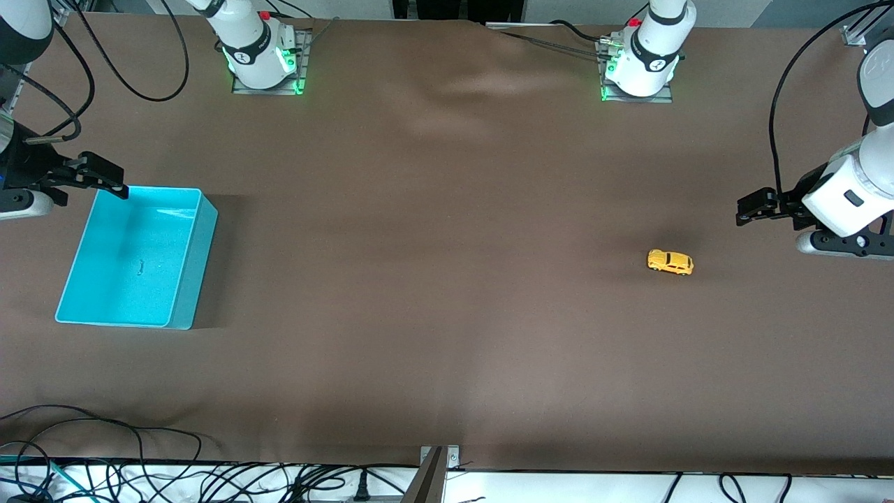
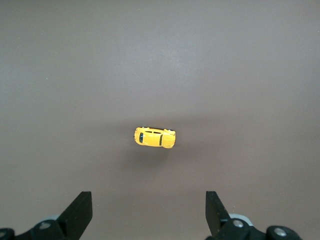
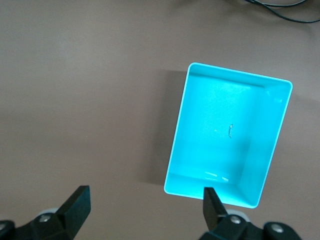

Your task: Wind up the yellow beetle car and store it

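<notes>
The yellow beetle car stands on its wheels on the brown table, toward the left arm's end; the left wrist view shows the yellow beetle car from above. My left gripper hovers open and empty above the table, beside the car and apart from it, its fingers wide around nothing. The cyan bin sits at the right arm's end. It holds nothing but a tiny dark speck on the bin's floor. My right gripper hangs open and empty over the bin's rim, its fingertips far apart.
Both arm bases stand along the table edge farthest from the front camera. Loose black cables lie along the edge nearest to that camera. A metal bracket sticks up at the middle of that edge.
</notes>
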`<state>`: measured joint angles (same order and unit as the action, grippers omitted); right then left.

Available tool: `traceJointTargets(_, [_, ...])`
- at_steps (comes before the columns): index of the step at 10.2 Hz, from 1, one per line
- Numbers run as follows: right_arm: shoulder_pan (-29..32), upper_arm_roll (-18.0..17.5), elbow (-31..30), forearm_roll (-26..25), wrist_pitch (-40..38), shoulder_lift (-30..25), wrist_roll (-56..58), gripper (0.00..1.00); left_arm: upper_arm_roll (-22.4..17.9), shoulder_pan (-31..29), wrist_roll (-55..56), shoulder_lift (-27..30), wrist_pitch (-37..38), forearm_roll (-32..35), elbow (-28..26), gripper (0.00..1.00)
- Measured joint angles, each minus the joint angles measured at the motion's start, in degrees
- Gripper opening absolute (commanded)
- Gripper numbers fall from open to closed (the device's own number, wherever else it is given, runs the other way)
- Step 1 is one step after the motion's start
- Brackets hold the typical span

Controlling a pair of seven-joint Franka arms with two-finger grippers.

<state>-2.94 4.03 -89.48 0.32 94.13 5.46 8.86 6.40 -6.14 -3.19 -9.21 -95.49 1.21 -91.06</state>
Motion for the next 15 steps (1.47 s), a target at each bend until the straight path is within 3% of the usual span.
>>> traceJointTargets(15, [0.1, 0.3, 0.0, 0.0, -0.8, 0.1, 0.0, 1.0, 0.4, 0.3, 0.0, -0.4, 0.1, 0.0, 0.1, 1.0])
